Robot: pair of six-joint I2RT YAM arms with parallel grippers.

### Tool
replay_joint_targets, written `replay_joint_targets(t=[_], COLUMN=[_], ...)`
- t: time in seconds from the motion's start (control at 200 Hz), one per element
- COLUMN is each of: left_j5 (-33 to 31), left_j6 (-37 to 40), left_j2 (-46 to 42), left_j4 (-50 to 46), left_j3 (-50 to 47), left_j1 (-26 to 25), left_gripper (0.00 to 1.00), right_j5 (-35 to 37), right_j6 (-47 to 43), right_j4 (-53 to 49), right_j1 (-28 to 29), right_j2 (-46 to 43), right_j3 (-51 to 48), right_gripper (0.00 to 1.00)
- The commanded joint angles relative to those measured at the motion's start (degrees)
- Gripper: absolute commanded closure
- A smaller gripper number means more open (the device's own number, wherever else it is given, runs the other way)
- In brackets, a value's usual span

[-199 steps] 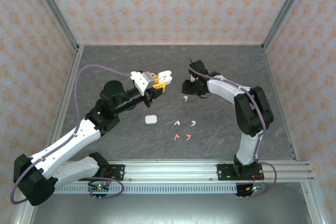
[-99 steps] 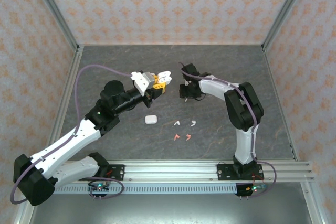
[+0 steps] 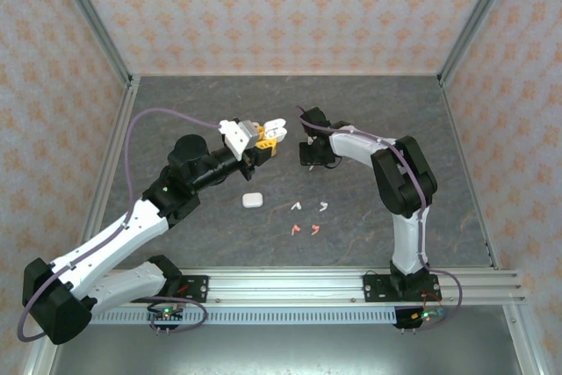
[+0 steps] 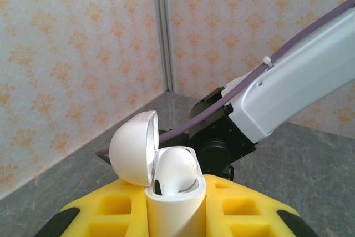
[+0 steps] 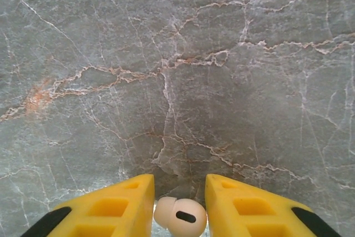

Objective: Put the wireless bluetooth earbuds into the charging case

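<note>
My left gripper (image 3: 263, 137) (image 4: 175, 195) is held up above the table, shut on a white charging case (image 4: 173, 210) (image 3: 275, 126). The case's lid (image 4: 132, 148) is hinged open, and one white earbud (image 4: 176, 169) sits inside. My right gripper (image 3: 309, 154) (image 5: 179, 187) points down at the table just right of the case. A white earbud (image 5: 180, 217) fills the gap between its yellow fingers (image 5: 125, 201) and touches both. On the table lie two more white earbuds (image 3: 296, 206) (image 3: 324, 207) and two coral-pink ones (image 3: 295, 230) (image 3: 314, 228).
A second white case (image 3: 253, 200), closed, lies on the grey marbled table (image 3: 378, 111) below my left gripper. Patterned walls with metal posts enclose the table on three sides. The arms' base rail (image 3: 290, 285) runs along the near edge.
My right gripper moved a little left and down over the white earbud that lay beside it, and its jaws narrowed onto it. The left arm and case have not moved.
</note>
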Motion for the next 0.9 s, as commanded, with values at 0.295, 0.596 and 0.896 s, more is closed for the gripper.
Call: replay_joint_targets(t=[0.295,0.596,0.896], left_j5=[-1.2,-1.3,-1.4], left_j6=[1.0,1.0,0.9], left_j2=[-1.0,-0.8,-0.7], left_j4=[-0.2,-0.1,-0.1], left_j3=[0.3,0.2,0.0], left_j1=[-0.6,-0.5,-0.6], left_gripper=[1.0,1.0,1.0], right_j5=[1.7,2.1,1.9], right_j6=[-0.1,0.6,0.8], right_j4=[-1.9,-1.6,-1.3], right_j1=[1.0,1.1,1.1], right_j2=[0.3,-1.7,-2.7], right_j3=[-0.8,-2.6,-3.4], right_gripper=[0.73,0.72,0.7])
